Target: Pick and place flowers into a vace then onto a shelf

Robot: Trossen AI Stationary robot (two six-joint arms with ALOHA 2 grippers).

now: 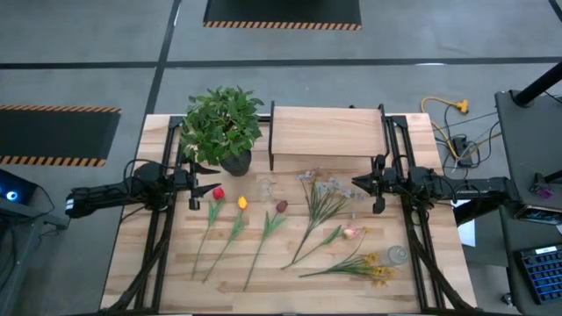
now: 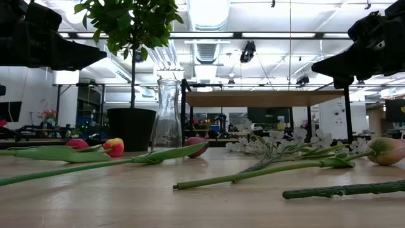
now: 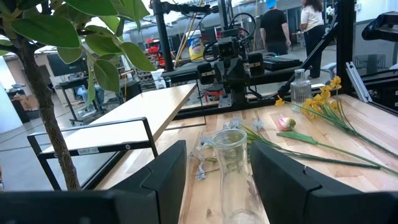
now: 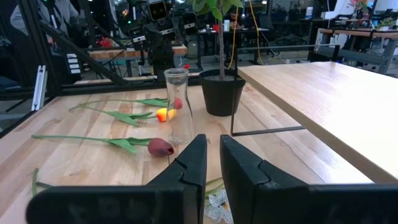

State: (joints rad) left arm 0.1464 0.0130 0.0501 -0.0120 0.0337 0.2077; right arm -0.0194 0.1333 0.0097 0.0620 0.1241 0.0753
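A clear glass vase (image 1: 266, 187) stands upright on the table between my two grippers. It also shows in the low view (image 2: 168, 114). The flowers lie flat on the table: a red tulip (image 1: 218, 193), a yellow tulip (image 1: 242, 203), a maroon tulip (image 1: 282, 207), white-lilac sprigs (image 1: 325, 189), a pink bud (image 1: 351, 233) and yellow clusters (image 1: 379, 272). The pale wooden shelf (image 1: 327, 132) stands at the far middle. My left gripper (image 1: 200, 184) hovers open left of the vase, which shows between its fingers (image 3: 231, 168). My right gripper (image 1: 356, 184) hovers right of the vase, its fingers close together and empty (image 4: 213, 140).
A bushy green plant in a dark pot (image 1: 224, 127) stands at the far left beside the shelf. A small glass bottle (image 1: 397, 254) stands at the near right by the yellow clusters. Black frame rails (image 1: 158, 237) run along both sides of the table.
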